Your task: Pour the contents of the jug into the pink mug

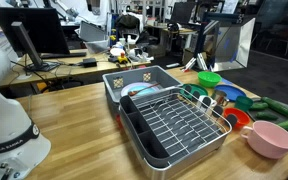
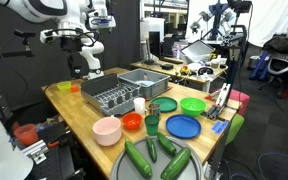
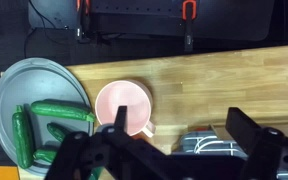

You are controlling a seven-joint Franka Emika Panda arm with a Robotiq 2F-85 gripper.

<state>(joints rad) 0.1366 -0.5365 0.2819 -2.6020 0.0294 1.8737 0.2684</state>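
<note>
Lab room, cluttered benches and monitors behind. Wooden desk (image 1: 74, 100) crowded with dish rack (image 1: 179, 125), coloured plates and cucumbers (image 2: 149, 158). Pink mug (image 3: 124, 103) stood upright near the desk's edge, between rack and grey plate (image 3: 9, 85), small red cup (image 2: 132, 122) just beside. Judged it rigid, light, smooth-walled, likely to slide if nudged. Wide mouth makes an easy target; rim or small handle the places to grip. Claw (image 3: 172, 150) hung above, jaws spread wide, holding nothing. Jug not identified with certainty.
</note>
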